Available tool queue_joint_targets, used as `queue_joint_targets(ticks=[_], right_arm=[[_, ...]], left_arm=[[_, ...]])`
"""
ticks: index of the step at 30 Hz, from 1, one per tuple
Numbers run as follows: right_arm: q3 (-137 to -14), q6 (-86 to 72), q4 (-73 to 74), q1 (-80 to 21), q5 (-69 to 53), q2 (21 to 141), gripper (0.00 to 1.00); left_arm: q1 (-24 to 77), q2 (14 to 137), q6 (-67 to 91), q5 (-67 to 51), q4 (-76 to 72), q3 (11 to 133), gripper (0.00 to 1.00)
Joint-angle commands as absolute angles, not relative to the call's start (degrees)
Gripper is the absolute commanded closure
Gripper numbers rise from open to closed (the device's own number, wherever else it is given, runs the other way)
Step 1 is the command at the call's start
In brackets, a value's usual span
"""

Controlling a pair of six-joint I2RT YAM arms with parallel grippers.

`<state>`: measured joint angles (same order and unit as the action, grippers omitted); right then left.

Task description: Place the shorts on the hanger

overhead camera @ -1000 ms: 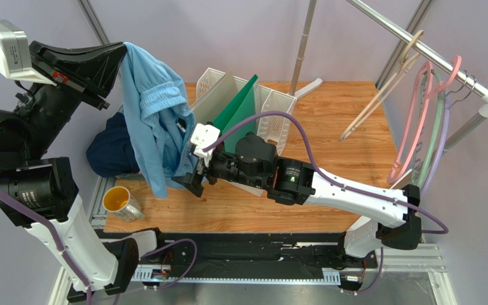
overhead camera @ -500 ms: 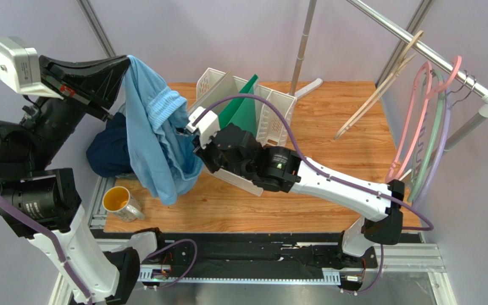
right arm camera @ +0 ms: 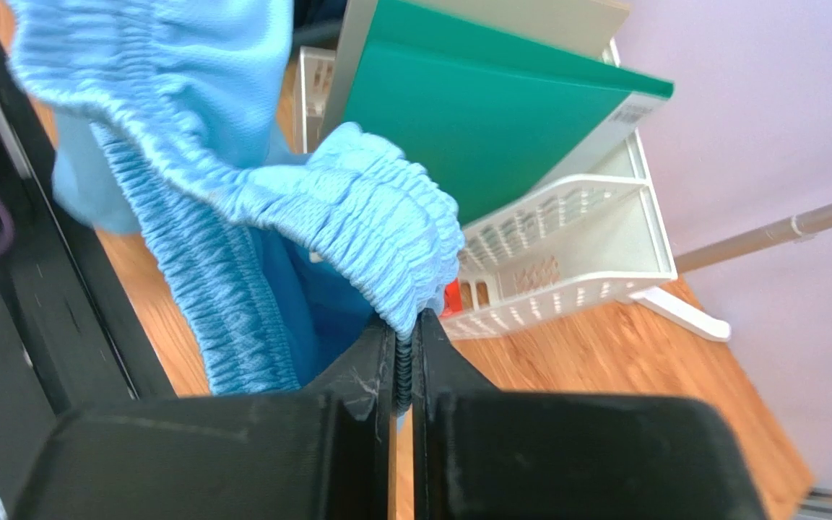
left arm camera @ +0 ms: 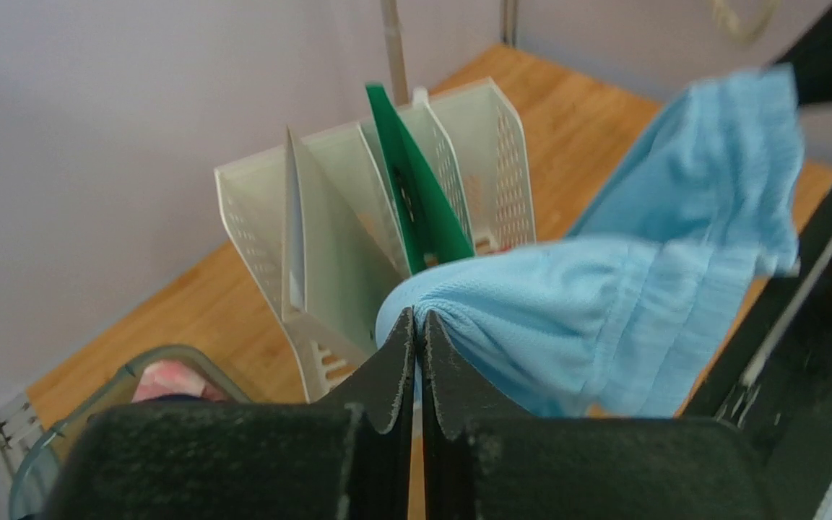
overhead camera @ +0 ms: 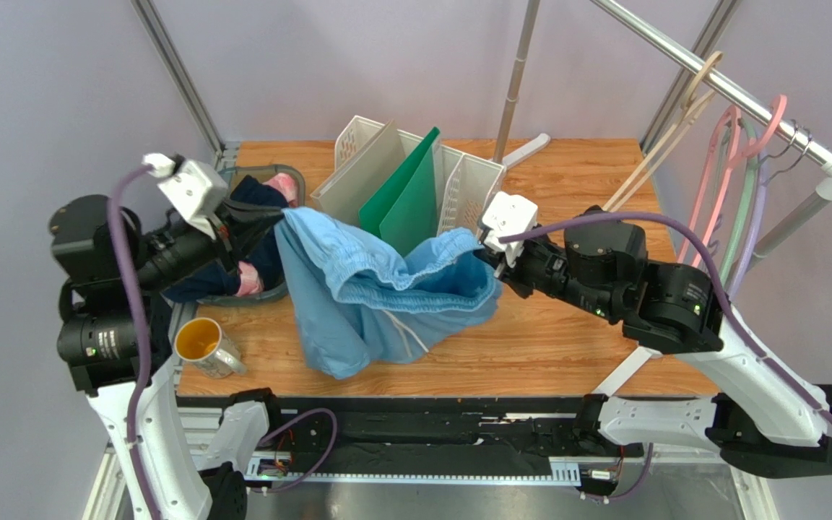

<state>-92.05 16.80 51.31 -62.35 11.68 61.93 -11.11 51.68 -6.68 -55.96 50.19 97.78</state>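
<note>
The light blue shorts (overhead camera: 388, 287) hang stretched between my two grippers above the table, their lower part sagging toward the wood. My left gripper (overhead camera: 279, 217) is shut on one end of the fabric; in the left wrist view its tips (left arm camera: 419, 316) pinch the shorts (left arm camera: 627, 293). My right gripper (overhead camera: 488, 255) is shut on the gathered waistband, with the elastic of the shorts (right arm camera: 279, 195) squeezed between its jaws (right arm camera: 406, 322). The beige hanger (overhead camera: 665, 132) hangs from the metal rail (overhead camera: 648, 38) at the far right, apart from both grippers.
A white file rack (overhead camera: 475, 190) holding a green folder (overhead camera: 410, 195) stands just behind the shorts. A navy garment (overhead camera: 261, 197) and pink cloth lie in a grey bin at the left. A yellow mug (overhead camera: 201, 341) sits front left. Thin pink, green and purple hangers (overhead camera: 730, 206) hang at right.
My right gripper has shut on the waistband and drawn it to the right. My left arm came down from high up, so the shorts now spread between both grippers.
</note>
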Motion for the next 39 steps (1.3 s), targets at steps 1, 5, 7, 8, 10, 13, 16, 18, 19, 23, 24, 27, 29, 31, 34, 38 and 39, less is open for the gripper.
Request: queue_joint_targets(ticks=[1,5,7,8,10,13,16,18,19,23,24,27,29,31,34,38,39], right_arm=[[-91.33,28.64,64.05,-62.49,7.83,62.14,1.00],[-86.32,31.37,64.60,-62.49,3.00,63.72,1.00],[-83.25,33.48,62.59,-62.49,0.89,65.90,1.00],[-82.36,34.36,61.80,-62.40,0.88,66.79,1.00],[-80.87,36.55,58.02,-62.40,-1.49,69.68,1.00],[-77.88,40.15,52.14,-62.23,-2.89,72.50,1.00],[-75.50,42.01,47.38,-61.53,-4.82,75.84,1.00],[-74.62,41.57,45.62,-61.17,-5.62,77.51,0.97],[-74.71,41.05,45.79,-61.08,-5.54,77.87,0.89],[-74.97,38.41,49.48,-60.30,-6.41,76.47,0.31],[-73.14,38.58,50.70,-60.29,-7.63,74.03,0.20],[-70.06,40.16,53.08,-60.29,-11.93,69.80,0.10],[-67.42,40.95,53.52,-60.38,-14.58,66.45,0.12],[-65.31,41.39,53.00,-60.91,-17.66,64.60,0.14],[-61.37,44.02,49.67,-64.93,-18.20,63.81,0.18],[-53.63,46.67,41.06,-68.81,-17.14,63.72,0.25],[-52.13,47.02,37.22,-69.51,-16.79,63.55,0.27]], left_arm=[[-10.20,49.23,-40.91,-60.13,72.74,89.05,1.00],[-3.09,47.20,-52.45,-48.27,76.98,76.50,1.00],[-1.41,48.07,-53.87,-45.19,77.52,73.67,1.00],[-0.80,48.77,-55.01,-42.83,78.04,71.30,1.00],[-0.62,51.93,-55.72,-40.36,78.49,69.71,1.00],[-0.70,55.72,-55.55,-37.28,76.82,66.63,1.00],[-0.70,57.04,-54.24,-35.96,73.92,64.34,1.00],[-0.70,57.39,-53.62,-34.72,71.55,62.41,1.00],[-0.62,57.39,-53.18,-33.59,70.50,61.18,1.00],[-0.70,57.75,-53.00,-33.22,70.14,60.12,0.84],[-0.70,57.48,-53.26,-33.74,70.40,60.12,0.70],[-0.70,56.25,-56.59,-37.43,71.89,60.38,0.39],[-0.70,55.38,-59.14,-39.46,72.25,60.38,0.33],[-0.70,54.67,-63.61,-42.18,73.56,60.29,0.32],[-0.18,52.39,-72.99,-46.04,76.28,58.98,0.31],[8.06,48.43,-79.62,-45.18,76.55,55.38,0.34],[10.00,47.99,-81.54,-43.09,76.38,53.46,0.34]])
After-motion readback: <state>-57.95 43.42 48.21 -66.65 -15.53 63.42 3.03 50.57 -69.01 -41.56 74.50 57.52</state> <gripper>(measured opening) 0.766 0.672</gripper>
